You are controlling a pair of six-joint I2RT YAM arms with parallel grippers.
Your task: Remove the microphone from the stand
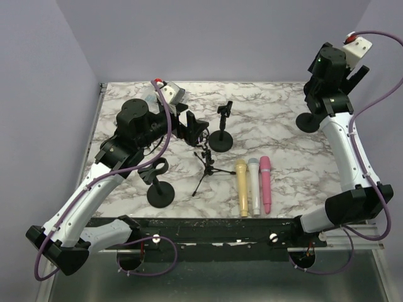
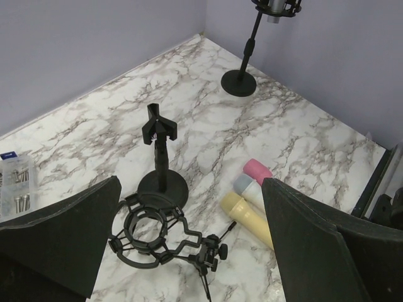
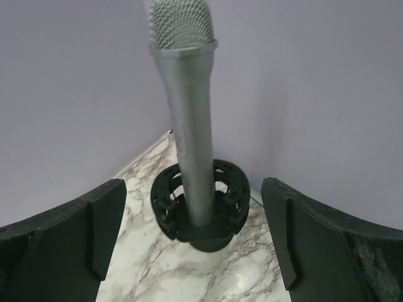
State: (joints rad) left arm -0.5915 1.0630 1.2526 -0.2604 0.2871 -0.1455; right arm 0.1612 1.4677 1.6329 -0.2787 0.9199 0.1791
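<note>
Right gripper point(image 3: 192, 189) sits wide open either side of the silver microphone point(image 3: 189, 113), upright in its shock mount point(image 3: 230, 189) at the far-right corner; left gripper point(image 2: 191, 189) is open and empty; an off-axis pull could snag it and probably tip the round-base stand point(image 1: 308, 121).

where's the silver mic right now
The silver microphone stands upright in the black shock mount, centred ahead of the open right claw in the right wrist view, at the table's far right.

3 loose microphones point(image 1: 254, 186), 1 mounted microphone point(image 3: 189, 126), 3 round-base stands point(image 1: 221, 139), 1 tripod stand point(image 1: 208, 165), 2 arms point(image 1: 82, 202), 1 clear box point(image 2: 16, 182).
</note>
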